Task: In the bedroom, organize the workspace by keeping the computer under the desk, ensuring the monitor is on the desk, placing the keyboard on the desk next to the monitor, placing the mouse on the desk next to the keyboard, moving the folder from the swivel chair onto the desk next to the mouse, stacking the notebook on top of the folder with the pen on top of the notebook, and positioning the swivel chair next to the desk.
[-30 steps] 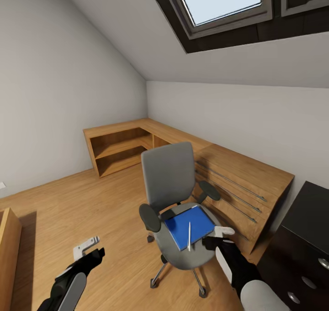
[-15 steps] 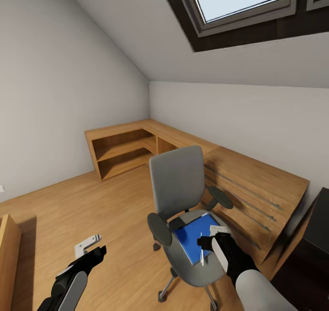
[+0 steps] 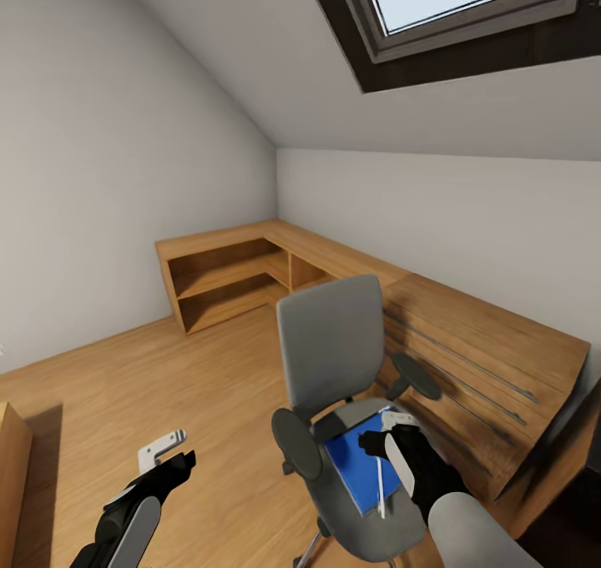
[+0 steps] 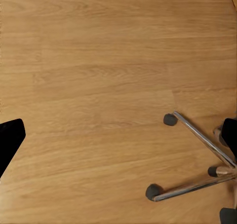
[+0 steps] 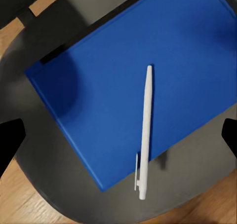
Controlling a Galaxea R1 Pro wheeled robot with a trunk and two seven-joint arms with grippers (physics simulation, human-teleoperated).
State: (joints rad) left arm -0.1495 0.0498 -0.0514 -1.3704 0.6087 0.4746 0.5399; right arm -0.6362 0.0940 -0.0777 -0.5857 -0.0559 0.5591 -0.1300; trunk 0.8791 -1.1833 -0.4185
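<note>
The grey swivel chair [image 3: 327, 347] stands on the wooden floor in front of me, its seat [image 5: 49, 160] carrying the bright-blue folder [image 3: 354, 464] [image 5: 148, 61]. A thin white pen [image 3: 381, 489] [image 5: 144, 135] lies on the folder. My right gripper [image 3: 384, 432] [image 5: 118, 137] hovers open just above the folder and pen, with a fingertip to each side of them. My left gripper [image 3: 167, 459] [image 4: 118, 135] hangs open over bare floor left of the chair, and the chair's metal base [image 4: 197, 157] shows in the left wrist view. The black desk's edge [image 3: 584, 501] shows at the lower right.
A light-wood chest of drawers [image 3: 492, 359] stands close behind the chair on the right. A low wooden shelf unit [image 3: 225, 276] runs along the far corner walls. Another wooden piece [image 3: 12, 459] shows at the left edge. Open floor [image 3: 167, 384] lies to the left.
The camera has shifted, pushing the desk mostly out of frame. My right gripper has moved in over the chair seat, above the folder and pen. The left arm has stayed put.
</note>
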